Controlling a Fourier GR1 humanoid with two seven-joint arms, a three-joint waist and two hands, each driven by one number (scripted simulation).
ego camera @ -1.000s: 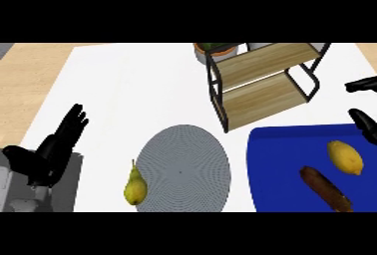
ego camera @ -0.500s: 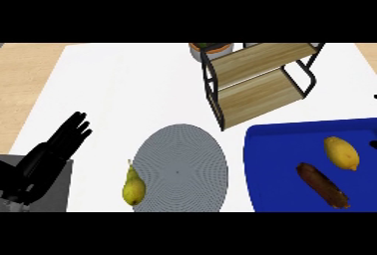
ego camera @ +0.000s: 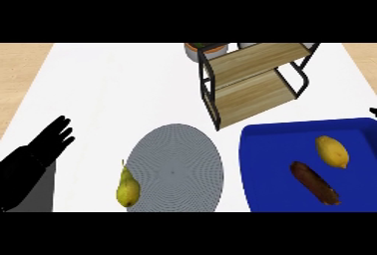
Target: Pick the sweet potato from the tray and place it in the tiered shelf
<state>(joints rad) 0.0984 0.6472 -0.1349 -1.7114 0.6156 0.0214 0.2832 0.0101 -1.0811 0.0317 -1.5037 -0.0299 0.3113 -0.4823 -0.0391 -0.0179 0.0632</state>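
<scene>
1. Sweet potato lies in my blue tray, just below-left of the lemon.
2. Left hand rests at left edge, fingers straight, holding nothing.
3. Tiered shelf stands behind the tray.
4. Pear sits on the grey plate's left rim.
5. Right hand: only a sliver at right edge, can't tell its state.

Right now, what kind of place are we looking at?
Probably a kitchen counter: a white top carrying a blue tray with a sweet potato and a lemon, a pear by a grey plate, and a wooden tiered shelf.
</scene>
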